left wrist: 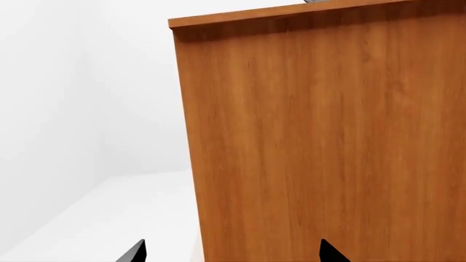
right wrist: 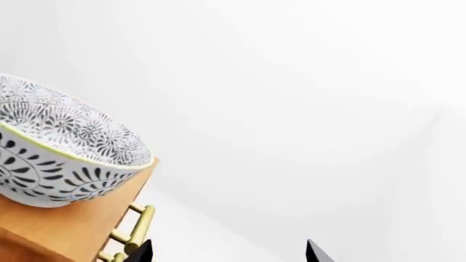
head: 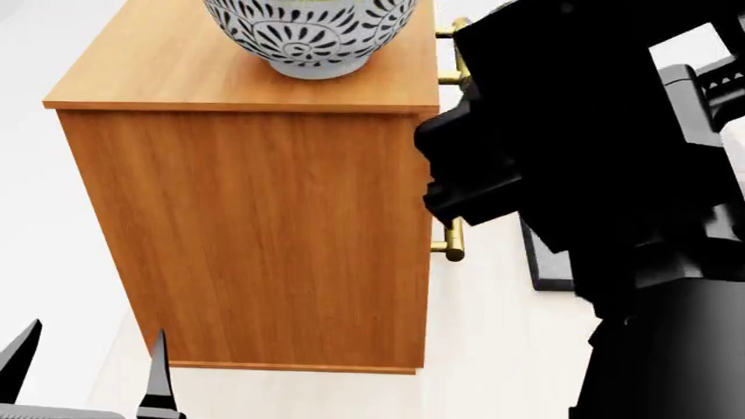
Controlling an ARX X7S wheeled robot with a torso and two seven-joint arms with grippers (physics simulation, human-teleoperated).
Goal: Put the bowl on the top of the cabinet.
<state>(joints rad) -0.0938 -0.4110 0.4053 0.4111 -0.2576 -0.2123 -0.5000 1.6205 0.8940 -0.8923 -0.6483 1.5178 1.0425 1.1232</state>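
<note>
The bowl sits upright on the flat top of the cabinet, base resting on the wood, near the top's front edge above the brass handles; the head view crops its upper rim, but the right wrist view shows most of the near wall and patterned interior, with nothing touching it. Judgement: the placement itself looks done; what is left, if anything, is only to back the arms clear of the cabinet without nudging the bowl. Right gripper: only the two dark fingertips show at the frame's edge, set wide apart, nothing between them, apart from the bowl and out past the cabinet's handle side. In the head view the right arm is a large dark mass just beside the cabinet's front, hiding part of the handles; whether it touches them I cannot tell. Left gripper: fingertips likewise spread apart and empty, facing the cabinet's plain side panel, well below its top; the head view places those tips near the cabinet's lower corner, not in contact. A dark flat object on the floor beyond the cabinet's front is mostly hidden by the right arm; unidentified.
</note>
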